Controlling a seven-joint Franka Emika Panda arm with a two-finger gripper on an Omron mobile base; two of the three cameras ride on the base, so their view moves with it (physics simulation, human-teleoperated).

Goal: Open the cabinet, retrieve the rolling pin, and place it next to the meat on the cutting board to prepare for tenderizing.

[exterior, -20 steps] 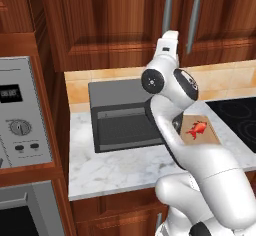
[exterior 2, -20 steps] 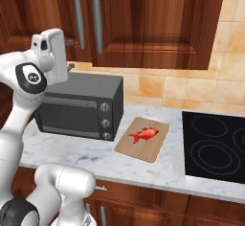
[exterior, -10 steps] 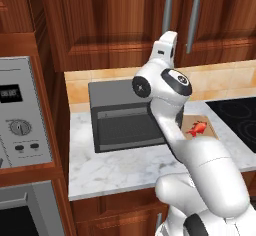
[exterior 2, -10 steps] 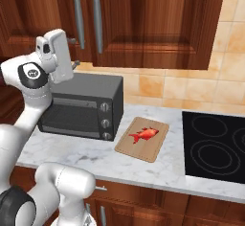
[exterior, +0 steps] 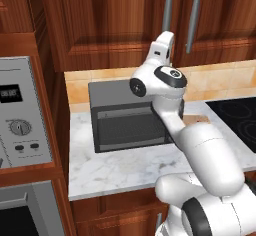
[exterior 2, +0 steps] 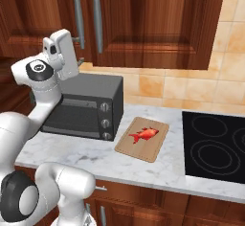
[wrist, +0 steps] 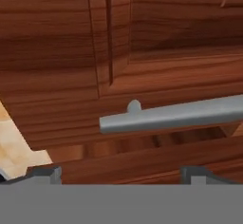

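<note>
A simulated kitchen. A white robot arm rises from its base and reaches up toward the cabinet [exterior 2: 143, 24], a wide reddish-brown wall unit hung above a white marble counter [exterior 2: 62, 153]. Both doors are shut, so the first step of the task is not yet done.

The gripper [wrist: 121, 173] is raised to the lower end of one of the two long silver handles [wrist: 175, 116] and points at it. In the hand view the handle runs sideways across the frame (the hand is rolled, so a vertical bar appears horizontal). The two dark fingertips [wrist: 45, 173] stand wide apart below the bar, holding nothing and not touching it. That wide spread runs along the bar, not across it, so the fingers are not yet set to pass on either side of it.

On the counter sits a grey toaster oven [exterior 2: 81, 105]. Just beside it lies the cutting board [exterior 2: 155, 146], light tan and flat, with the meat [exterior 2: 143, 135], a small bright red fish-shaped piece, resting near its middle. Bare wood around the meat leaves room for something to be laid alongside. A black cooktop [exterior 2: 215, 143] is set into the counter past the board.

The rolling pin cannot be seen; it is presumably inside, behind the closed doors.

The next move likely calls for turning the hand crosswise to the bar and easing forward until the bar sits between the fingers.
</note>
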